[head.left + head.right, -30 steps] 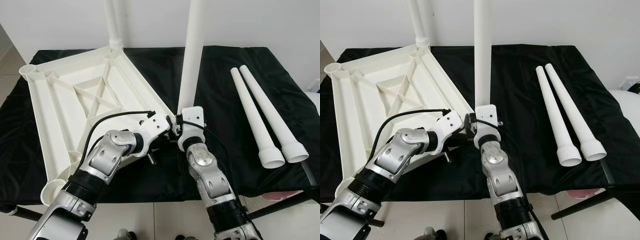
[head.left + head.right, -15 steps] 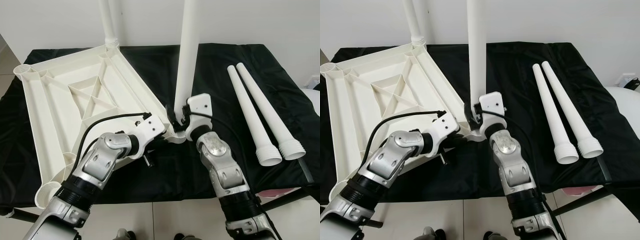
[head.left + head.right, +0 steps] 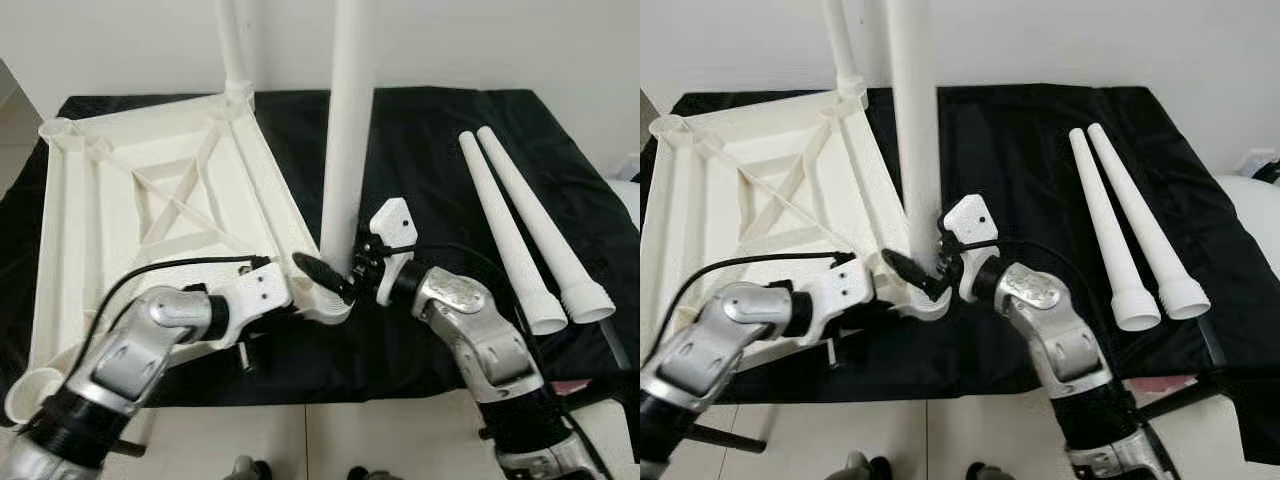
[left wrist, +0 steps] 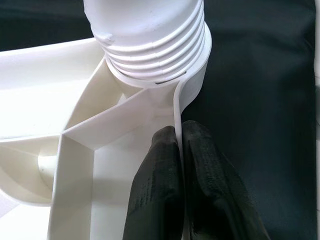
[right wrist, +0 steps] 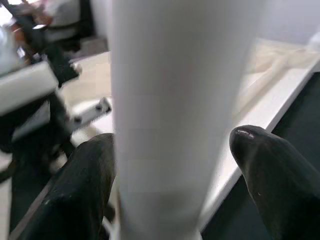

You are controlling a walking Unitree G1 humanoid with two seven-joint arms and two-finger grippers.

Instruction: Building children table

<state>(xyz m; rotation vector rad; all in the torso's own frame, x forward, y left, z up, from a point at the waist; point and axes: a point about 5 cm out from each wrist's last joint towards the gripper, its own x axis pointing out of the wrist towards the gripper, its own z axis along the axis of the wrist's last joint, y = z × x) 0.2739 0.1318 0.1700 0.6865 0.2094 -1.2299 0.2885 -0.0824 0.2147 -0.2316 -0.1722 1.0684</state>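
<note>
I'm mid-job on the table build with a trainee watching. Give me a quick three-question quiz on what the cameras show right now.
1. True or false: the left gripper has its jaws pinched on the rim of the tabletop.
2. How many loose legs lie on the black cloth?
3. The right gripper works at: A) the upright leg in the near corner socket, B) the far corner leg, C) a loose leg.

Key: 1 true; 2 two; 3 A.
</note>
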